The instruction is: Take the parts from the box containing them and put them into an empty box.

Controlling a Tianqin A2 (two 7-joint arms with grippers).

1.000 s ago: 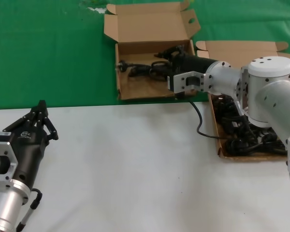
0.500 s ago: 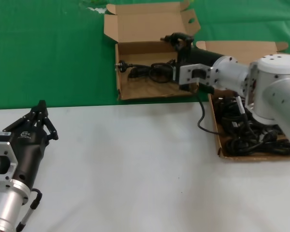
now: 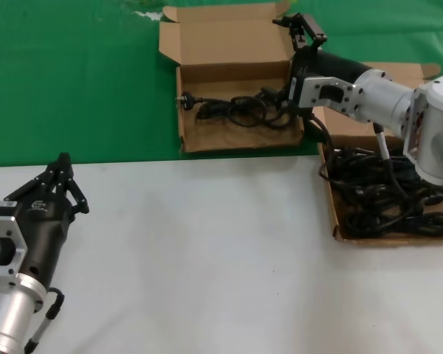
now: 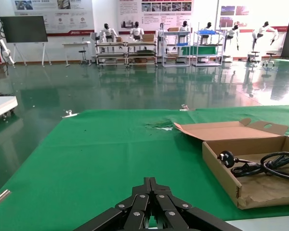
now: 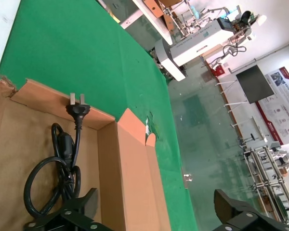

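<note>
The box containing the parts (image 3: 332, 214) stands at the right and holds a heap of several black power cords (image 3: 384, 192). The other brown box (image 3: 236, 142) stands at the back with its lid up and holds a black cord with a plug (image 3: 236, 110). That cord also shows in the right wrist view (image 5: 62, 163) and the left wrist view (image 4: 269, 163). A stretch of cord runs from this box's right front corner to the right box. My right gripper (image 3: 303, 28) is open and empty, raised over the back box's right rear corner (image 5: 154, 202). My left gripper (image 3: 63, 164) is shut and parked at the left (image 4: 150, 182).
Both boxes sit where the green cloth (image 3: 74, 74) meets the white table (image 3: 207, 258). The back box's lid (image 3: 221, 40) and side tabs stand up behind it. My right arm reaches across above the right box.
My right gripper has risen out of the back box, moved back and to the right, and opened. The cord it carried now lies in the back box.
</note>
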